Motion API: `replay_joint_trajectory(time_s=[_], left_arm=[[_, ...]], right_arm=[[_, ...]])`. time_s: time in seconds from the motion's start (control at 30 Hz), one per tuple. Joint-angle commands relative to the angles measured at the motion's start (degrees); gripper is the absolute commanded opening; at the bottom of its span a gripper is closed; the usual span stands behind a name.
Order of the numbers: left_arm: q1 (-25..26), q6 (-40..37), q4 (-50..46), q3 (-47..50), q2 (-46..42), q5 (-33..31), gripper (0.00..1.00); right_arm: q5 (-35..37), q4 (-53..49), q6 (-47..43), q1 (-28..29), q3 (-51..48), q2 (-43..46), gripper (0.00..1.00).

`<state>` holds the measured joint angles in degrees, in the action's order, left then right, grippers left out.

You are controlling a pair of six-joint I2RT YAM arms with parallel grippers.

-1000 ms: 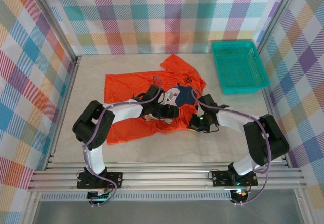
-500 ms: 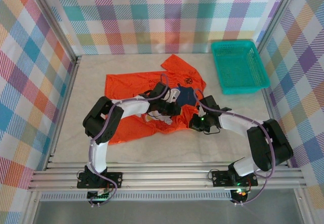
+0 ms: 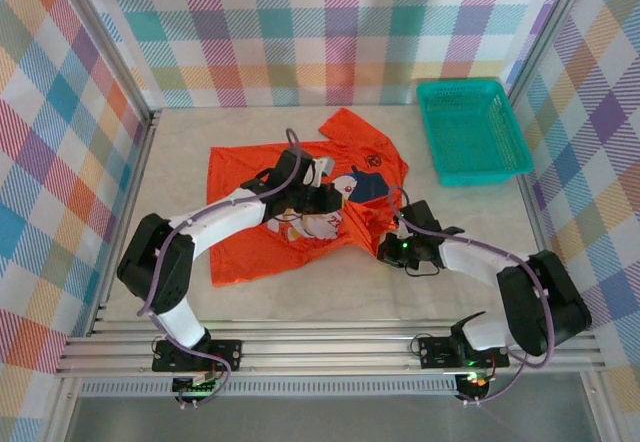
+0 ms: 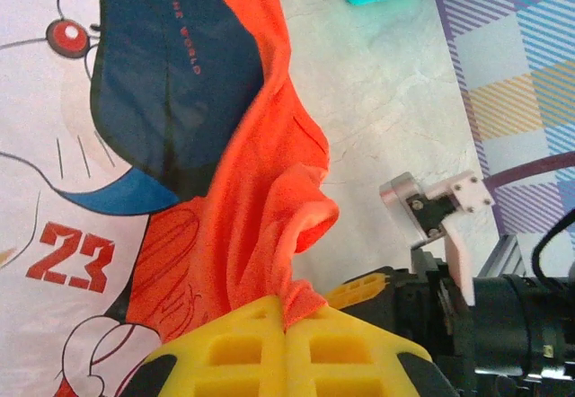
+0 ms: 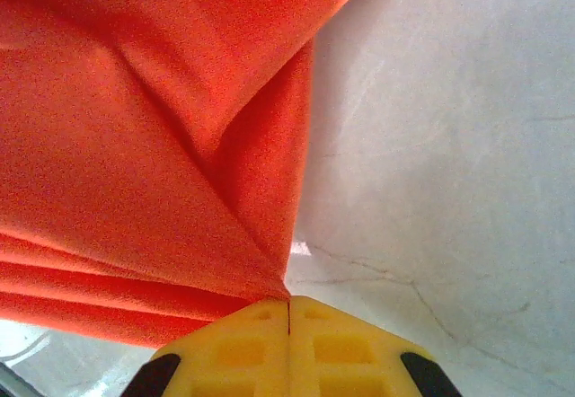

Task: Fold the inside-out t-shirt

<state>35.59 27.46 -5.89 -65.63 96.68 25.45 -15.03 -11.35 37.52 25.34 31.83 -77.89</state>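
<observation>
Orange-red cloth: the inside-out t-shirt (image 3: 240, 172) lies mostly spread on the table (image 3: 340, 297), left of centre, with its right side bunched and rumpled.
Print: a cartoon figure (image 3: 350, 184) in white, blue and dark faces up near that rumpled side; the left wrist view shows it (image 4: 162, 101) just beside the lifted fold.
Left gripper (image 3: 338, 202): the arm reaches across the garment; its yellow fingers (image 4: 225, 352) are pressed together on a small peak of shirt fabric (image 4: 269, 235), which rises in a tented ridge.
Right gripper (image 3: 388, 252): at the shirt's near right edge, fingers (image 5: 234, 352) closed tight on a thin pinch where several creases of the cloth (image 5: 135, 145) meet.
Basket: a teal basket (image 3: 470, 132) sits well apart at the far right.
Step, as judged: both edges are gripped, ready for a lift or pull to start a fold.
Risk, slipping: each hold takes very little fabric, so a quick pull could tug the cloth free.
Risk, layers: the right pinch may have caught more than one layer, which would drag the underside along and spoil the fold.
Risk, dragging: the left forearm hangs over the flat part; moving low could wrinkle it or shift the whole shirt.
</observation>
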Motion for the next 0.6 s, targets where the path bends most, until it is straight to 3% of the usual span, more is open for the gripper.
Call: replay_joint_trajectory(time_s=[0.0, 0.03, 0.07, 0.17, 0.23, 0.4, 0.5, 0.57], left_arm=[[0.8, 4.2, 6.9, 4.3, 2.5, -0.6, 0.00], [1.5, 4.9, 8.1, 5.0, 3.3, -0.2, 0.00], [2.2, 5.5, 9.2, 5.4, 4.0, -0.1, 0.00], [3.8, 6.4, 10.7, 5.6, 5.7, 0.1, 0.00], [4.4, 6.7, 11.5, 5.5, 6.3, 0.1, 0.00], [5.1, 6.7, 11.4, 4.6, 6.9, 0.3, 0.00], [5.1, 6.3, 10.6, 4.3, 6.8, -0.1, 0.00], [5.1, 5.7, 9.5, 3.9, 6.6, -0.6, 0.00]], right_arm=[[-1.0, -5.4, 0.5, 0.1, -0.2, 1.0, 0.00], [-1.2, -6.6, 0.2, 0.1, 0.8, 1.6, 0.00], [-1.2, -8.0, 0.0, 0.1, 2.0, 2.3, 0.07], [-0.7, -11.6, -0.5, 0.1, 5.6, 4.6, 0.38], [-0.8, -12.7, -0.8, 0.1, 7.7, 5.5, 0.42], [-1.4, -11.4, -2.0, 0.2, 12.9, 1.6, 0.37], [-2.4, -8.5, -1.5, 1.0, 15.1, -2.6, 0.13], [-2.7, -7.1, -0.6, 2.1, 16.5, -5.4, 0.03]])
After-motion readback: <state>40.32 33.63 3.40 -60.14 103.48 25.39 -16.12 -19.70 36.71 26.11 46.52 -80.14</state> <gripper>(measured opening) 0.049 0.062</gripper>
